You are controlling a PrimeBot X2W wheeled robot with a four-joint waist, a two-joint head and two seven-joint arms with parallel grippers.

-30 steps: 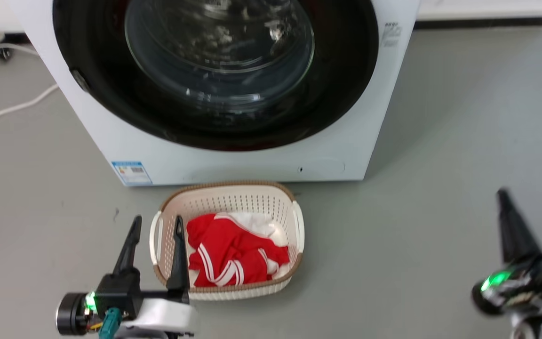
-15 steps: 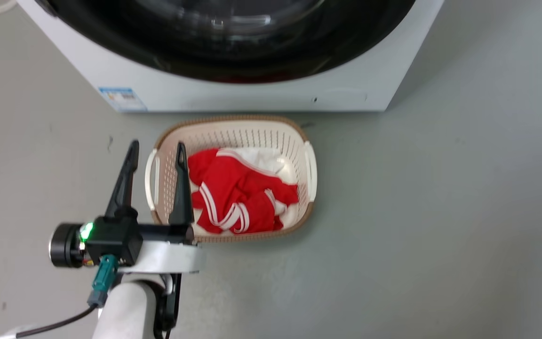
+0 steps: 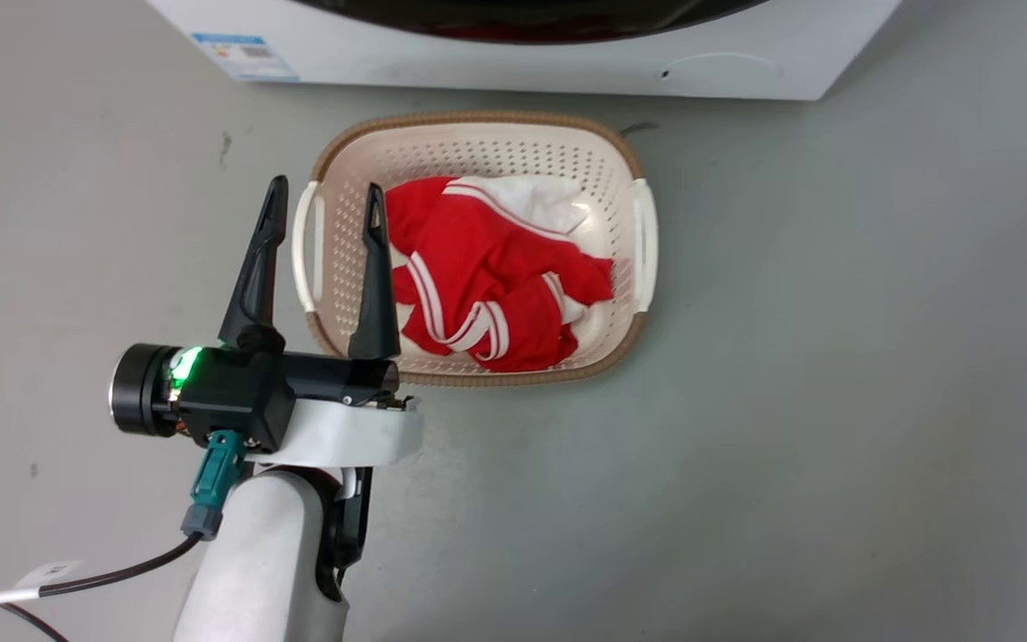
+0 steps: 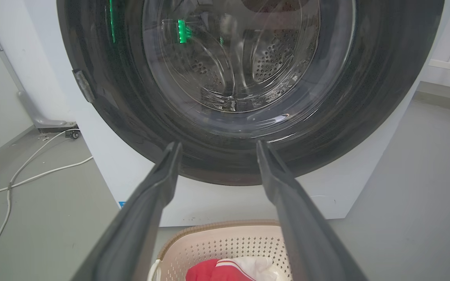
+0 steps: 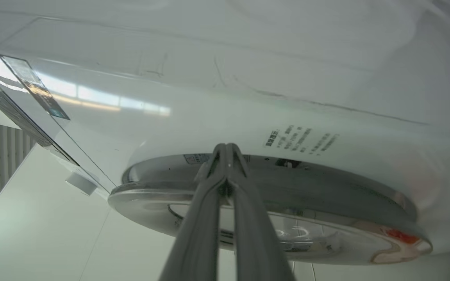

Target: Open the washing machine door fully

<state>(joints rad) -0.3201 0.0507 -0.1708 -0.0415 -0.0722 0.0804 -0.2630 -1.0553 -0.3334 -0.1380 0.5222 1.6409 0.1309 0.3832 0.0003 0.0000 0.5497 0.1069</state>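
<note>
Door [image 4: 248, 89] standing ajar on machine [image 4: 104, 168], right gripper [image 5: 227, 149] nosing at its rim.

In the left wrist view the door is covering most of the front and looking closed; the right wrist view shows it is ajar. The right gripper is pinching its fingers together with nothing between them, tips lying at the gap between the shiny rim and the white front. The left gripper [image 3: 326, 187] is hanging with fingers spread over the left edge of the basket [image 3: 478, 120], standing just before the machine. Risks, as I am judging: the closed tips skating off the glossy curved rim instead of hooking behind it, and the swinging door striking the left gripper hanging before it.
</note>
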